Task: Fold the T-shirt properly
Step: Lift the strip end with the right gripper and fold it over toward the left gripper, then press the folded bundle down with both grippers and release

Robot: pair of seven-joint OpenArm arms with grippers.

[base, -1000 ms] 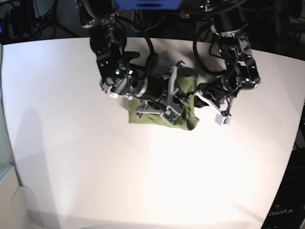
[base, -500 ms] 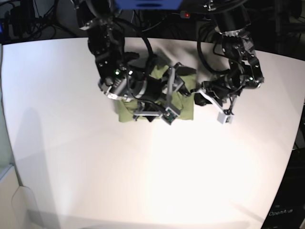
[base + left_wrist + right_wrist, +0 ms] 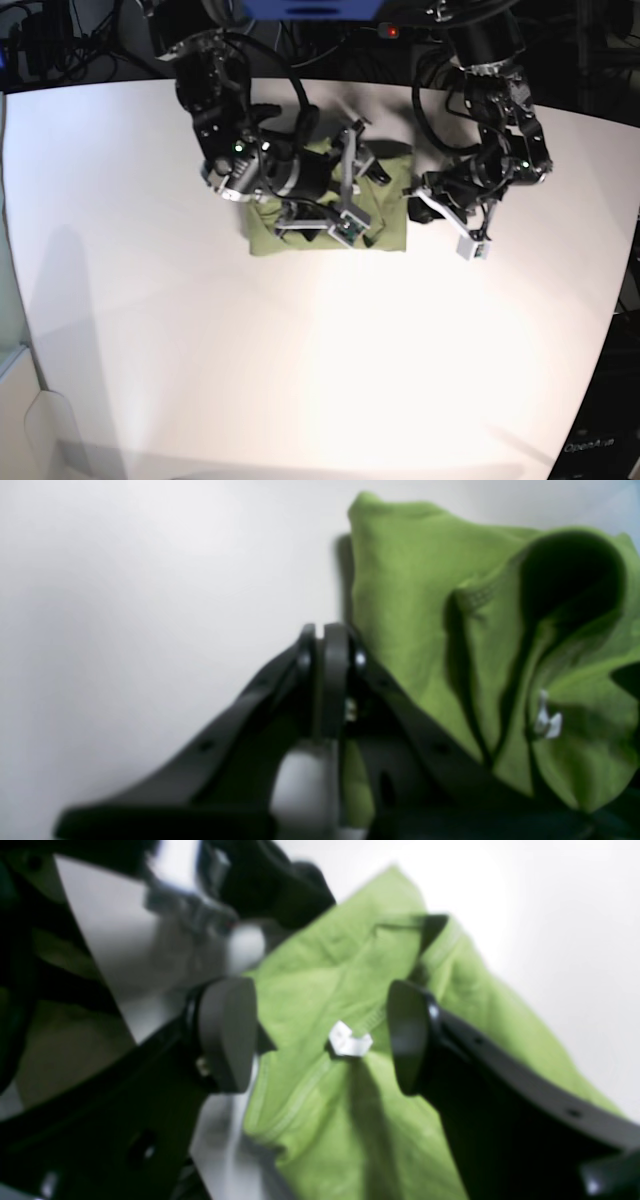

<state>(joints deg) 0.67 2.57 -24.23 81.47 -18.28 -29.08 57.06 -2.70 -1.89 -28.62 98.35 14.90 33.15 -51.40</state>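
The olive-green T-shirt (image 3: 385, 232) lies on the white table as a small folded bundle, its layers loose and rumpled (image 3: 415, 610). A small white tag (image 3: 349, 1041) shows on the top layer. My right gripper (image 3: 317, 1036) hovers just above the bundle, open, with the tag between its pads and nothing held; the base view shows it over the bundle's middle (image 3: 335, 205). My left gripper (image 3: 326, 641) is shut and empty, over bare table just beside the shirt's edge. In the base view it sits right of the bundle (image 3: 471, 246).
The white table (image 3: 300, 350) spreads wide in front of and to both sides of the bundle. Dark cables and equipment (image 3: 60, 40) lie beyond its far edge. Both arms crowd the space above and behind the shirt.
My right gripper has opened and let go of the fabric, then shifted a little sideways. The hanging flap has dropped, so the bundle lies flatter and more compact. The left gripper has barely moved.
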